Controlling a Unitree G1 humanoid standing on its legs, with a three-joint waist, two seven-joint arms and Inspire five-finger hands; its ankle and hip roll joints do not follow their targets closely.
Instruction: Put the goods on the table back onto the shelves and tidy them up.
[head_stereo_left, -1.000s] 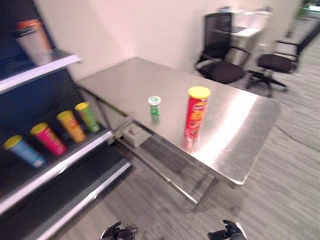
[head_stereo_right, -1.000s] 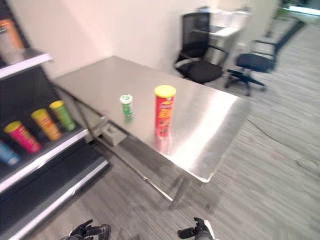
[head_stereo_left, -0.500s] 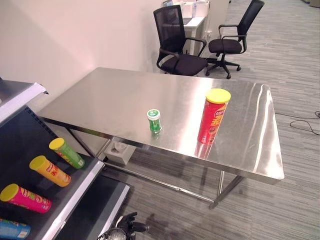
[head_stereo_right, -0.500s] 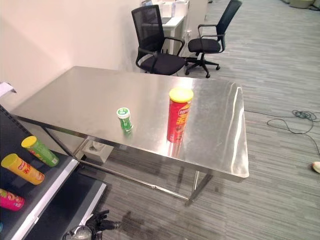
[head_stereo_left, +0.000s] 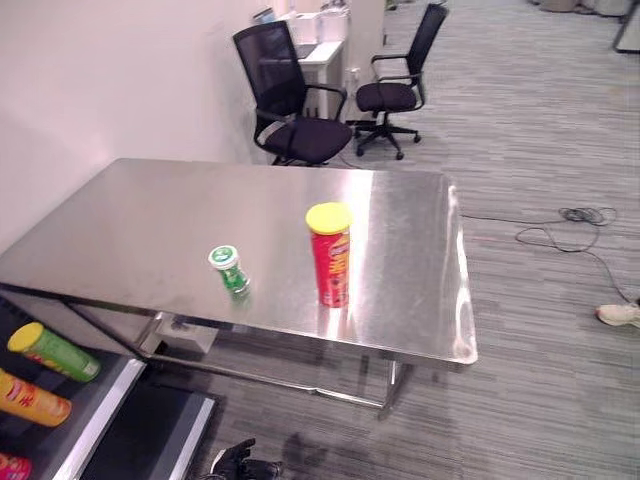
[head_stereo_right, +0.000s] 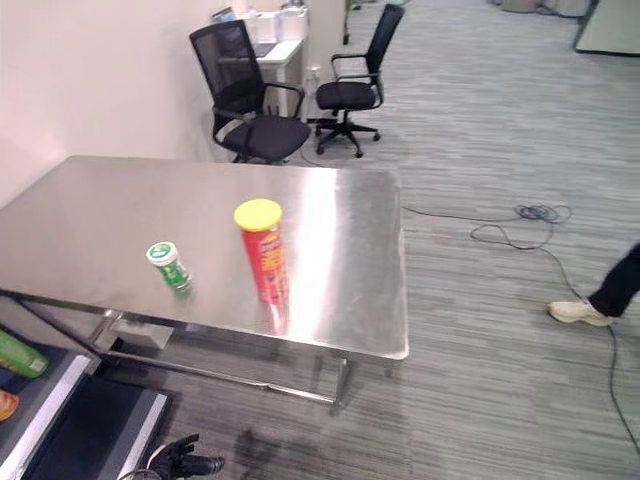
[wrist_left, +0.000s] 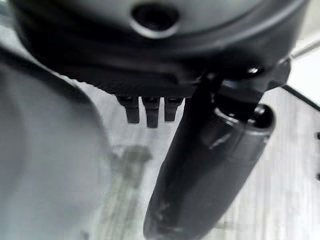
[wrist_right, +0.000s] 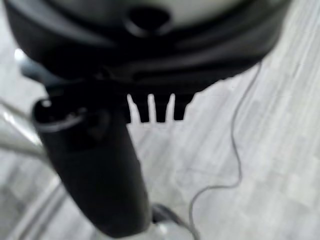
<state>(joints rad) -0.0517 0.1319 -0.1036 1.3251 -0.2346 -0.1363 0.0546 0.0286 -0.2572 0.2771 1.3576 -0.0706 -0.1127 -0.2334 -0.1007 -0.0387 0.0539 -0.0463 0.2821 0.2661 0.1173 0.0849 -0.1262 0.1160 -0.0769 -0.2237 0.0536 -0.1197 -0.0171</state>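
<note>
Grey striped carpet ran past a steel bench (head_stereo_left: 120, 230) set against a pale wall. On the bench stood a tall red can (head_stereo_left: 330, 256) with a yellow lid, upright, near the front edge. Just beside it, toward my left, stood a small green bottle (head_stereo_left: 230, 271) with a white cap, apart from the can. Down at my left the shelf (head_stereo_left: 105, 420) held a green can (head_stereo_left: 55, 351) and an orange can (head_stereo_left: 30, 399), both standing upright. Two black chairs (head_stereo_left: 290, 110) stood beyond the far end of the bench, and a person's white shoe (head_stereo_right: 577, 312) rested on the carpet well off to my right. My left hand (head_stereo_left: 240, 465) hung low over the floor, well short of the bench; its fingers (wrist_left: 150, 110) were straight and held nothing. My right hand (wrist_right: 95, 165) hung over the carpet too, its fingers (wrist_right: 157, 107) straight and empty.
</note>
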